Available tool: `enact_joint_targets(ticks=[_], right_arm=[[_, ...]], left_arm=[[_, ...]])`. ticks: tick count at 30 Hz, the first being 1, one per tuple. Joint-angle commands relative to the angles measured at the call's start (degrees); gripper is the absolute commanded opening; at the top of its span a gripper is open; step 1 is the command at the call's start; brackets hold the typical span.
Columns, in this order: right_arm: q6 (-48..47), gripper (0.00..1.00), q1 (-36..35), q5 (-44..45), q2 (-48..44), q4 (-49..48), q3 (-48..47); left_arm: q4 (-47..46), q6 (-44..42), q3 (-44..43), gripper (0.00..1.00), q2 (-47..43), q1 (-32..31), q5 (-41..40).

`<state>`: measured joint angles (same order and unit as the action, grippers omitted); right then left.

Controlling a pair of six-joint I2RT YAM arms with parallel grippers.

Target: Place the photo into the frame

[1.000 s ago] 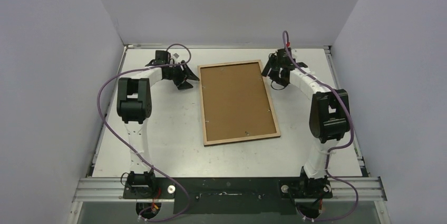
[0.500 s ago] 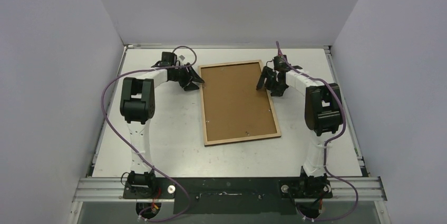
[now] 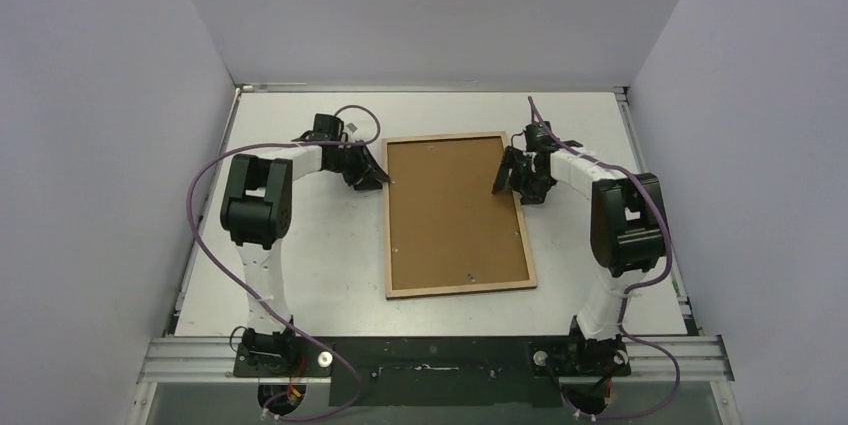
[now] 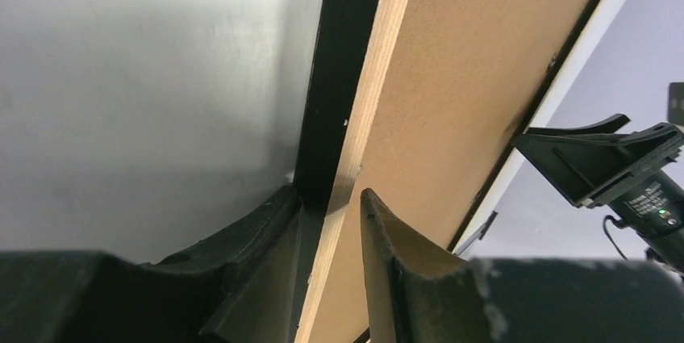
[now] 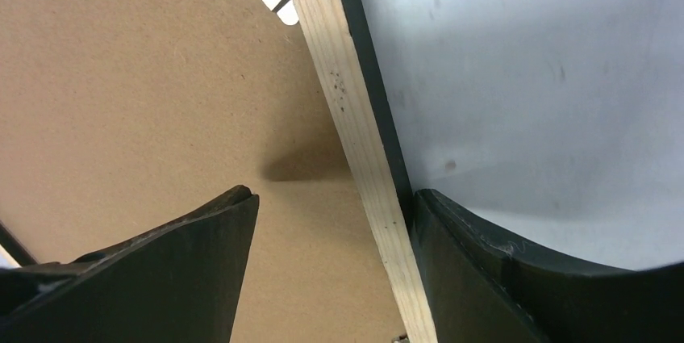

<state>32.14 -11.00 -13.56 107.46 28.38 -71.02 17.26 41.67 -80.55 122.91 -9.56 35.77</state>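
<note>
Nothing legible from my station, only tiny white print on a black housing (image 4: 648, 198) at 3 o'clock in the left wrist view, too small for me to read

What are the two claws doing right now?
Left gripper: closed on the frame rim.
Right gripper: open, straddling the frame's other rim.

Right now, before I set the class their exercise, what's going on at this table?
Two robot arms are working on the frame, which lies back-up on the table with its brown backing board in place. The left pincer pinches the frame's left rim near the far end. The right pincer straddles the right rim opposite, jaws open, one finger over the board and one outside. No photo is in sight.
</note>
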Motion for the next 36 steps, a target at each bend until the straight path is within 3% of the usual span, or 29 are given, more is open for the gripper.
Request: enact_joint_targets(ticks=[1, 4, 11, 16, 20, 26, 36], right_arm=[[2.2, 0.70, -2.2, -1.4, -7.4, 0.5, 2.7], [2.3, 0.70, -2.1, 1.6, -9.3, 1.8, 3.5], [1.9, 0.74, -1.7, 11.2, -10.2, 4.2, -4.3], [1.4, 0.73, -4.6, 7.7, -7.7, 1.7, -8.9], [5.4, 0.71, -8.6, 2.8, -5.5, -5.7, -8.8], [21.9, 0.64, -12.8, -0.3, -0.9, -22.0, -5.7], [33.3, 0.56, -15.8, 8.3, 6.8, -27.9, -7.6]], left_arm=[[2.4, 0.6, 6.3, 0.29, -5.9, -4.3, -2.6], [2.6, 1.4, 9.1, 0.29, -9.7, -5.0, -7.0], [9.3, -3.6, 2.2, 0.50, -9.6, -4.7, -13.3], [12.1, -9.7, -7.1, 0.56, -5.8, -4.2, -16.2], [12.0, -14.1, -15.7, 0.59, -2.0, -3.4, -17.9], [4.0, -17.3, -23.6, 0.58, 4.5, -3.4, -12.2], [-4.3, -14.9, -32.0, 0.55, 14.3, -3.9, -5.0]])
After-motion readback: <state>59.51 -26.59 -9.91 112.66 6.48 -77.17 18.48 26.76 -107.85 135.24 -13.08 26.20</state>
